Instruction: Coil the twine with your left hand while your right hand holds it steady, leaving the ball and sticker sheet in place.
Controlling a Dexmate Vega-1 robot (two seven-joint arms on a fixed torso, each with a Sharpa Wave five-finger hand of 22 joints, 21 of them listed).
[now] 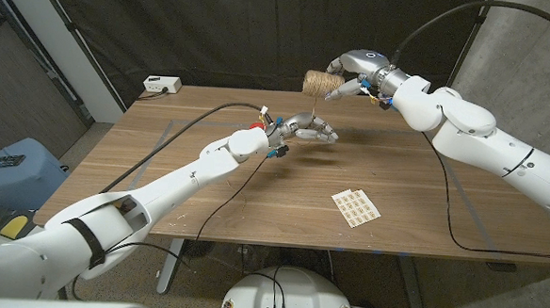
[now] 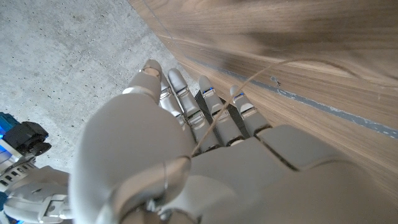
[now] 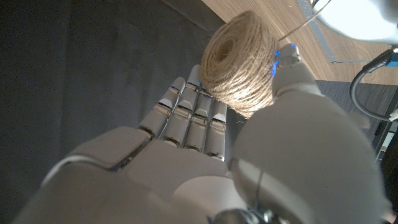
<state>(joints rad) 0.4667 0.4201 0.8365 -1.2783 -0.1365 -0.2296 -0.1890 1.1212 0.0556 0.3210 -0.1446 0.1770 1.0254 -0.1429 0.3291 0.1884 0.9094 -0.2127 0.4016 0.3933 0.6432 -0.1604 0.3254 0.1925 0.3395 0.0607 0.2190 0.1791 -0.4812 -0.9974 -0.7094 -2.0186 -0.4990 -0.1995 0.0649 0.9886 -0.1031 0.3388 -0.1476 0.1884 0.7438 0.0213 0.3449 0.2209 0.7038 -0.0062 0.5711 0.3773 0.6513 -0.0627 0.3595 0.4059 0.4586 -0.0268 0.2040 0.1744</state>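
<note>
Sticker sheet (image 1: 356, 207) is nearest, lower right of centre in the head view, lying flat on the wooden table (image 1: 207, 198) and well apart from both hands.

Left arm comes in from the bottom left corner. Left hand (image 1: 306, 130) sits over the middle of the table, just above frame centre, fingers stretched toward the right. A strand of twine (image 1: 313, 110) runs straight down from the ball to this hand. In the left wrist view the strand (image 2: 249, 79) crosses the palm side of the fingers (image 2: 186, 99) and drops in between them near the palm. Can't tell whether the fingers actually pinch it or it just lies across them.

Right arm enters from the right edge. Right hand (image 1: 347, 73) is at the far edge of the table, upper centre-right of the frame, holding the ball of twine (image 1: 319, 82) up off the table. Right wrist view confirms it: the ball (image 3: 239, 62) is clamped between thumb and fingers (image 3: 186, 118), with a strand leaving its upper right.

Farther back, a white power strip (image 1: 162, 85) sits at the table's far left corner, with a black cable (image 1: 177, 135) crossing the tabletop.
</note>
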